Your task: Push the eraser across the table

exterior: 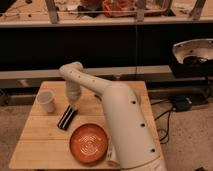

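1. Gripper [73, 104] hangs at the end of the white arm [120, 115], which reaches over from the right side and bends down at the far-left part of the table [37, 142]; it sits low, just above the surface, at or just beside the upper end of the eraser [67, 118]; contact cannot be told.
2. Tool state: cannot tell whether it is wide or narrow; it holds nothing that shows.
3. Eraser lies flat on the planks, left of centre, slanted, with its far end toward the gripper and its near end toward the front-left.
4. Likely reason for the pose: low and behind one end reads as a set-up to shove, not to pick; a flat block should slide easily on smooth wood.
5. Neighbours: white cup [46, 101] stands upright to the eraser's upper left, near but apart; orange plate [89, 143] lies to its lower right, close to the near end, not touching.
6. Open room: bare planks run left and front-left of the eraser, between cup and plate, out to the left and front edges; the right side is taken by the arm.
7. Risks, as a judgement: an off-centre push may spin the block into the plate or cup; a long push front-left could carry it off the edge.
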Tool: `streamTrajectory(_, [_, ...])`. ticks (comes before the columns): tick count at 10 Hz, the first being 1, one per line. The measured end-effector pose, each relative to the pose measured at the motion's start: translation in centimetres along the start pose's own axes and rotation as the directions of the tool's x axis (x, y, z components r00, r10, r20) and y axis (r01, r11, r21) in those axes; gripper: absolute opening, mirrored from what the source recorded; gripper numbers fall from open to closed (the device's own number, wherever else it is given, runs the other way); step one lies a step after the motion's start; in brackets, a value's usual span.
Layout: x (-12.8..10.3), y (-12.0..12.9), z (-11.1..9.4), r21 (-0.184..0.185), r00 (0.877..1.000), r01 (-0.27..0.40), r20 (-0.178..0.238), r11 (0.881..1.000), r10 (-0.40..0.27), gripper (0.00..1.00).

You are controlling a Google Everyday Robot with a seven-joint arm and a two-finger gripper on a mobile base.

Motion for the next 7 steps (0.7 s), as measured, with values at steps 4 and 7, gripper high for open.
streamTrajectory(4, [-0.21,0.19,-0.16,-0.009,1.000,0.006,0.001,1.000,-0.005,0.02])
streamTrajectory(7, [-0.30,0.17,0.05,-0.009,1.000,0.008,0.001,1.000,-0.008,0.02])
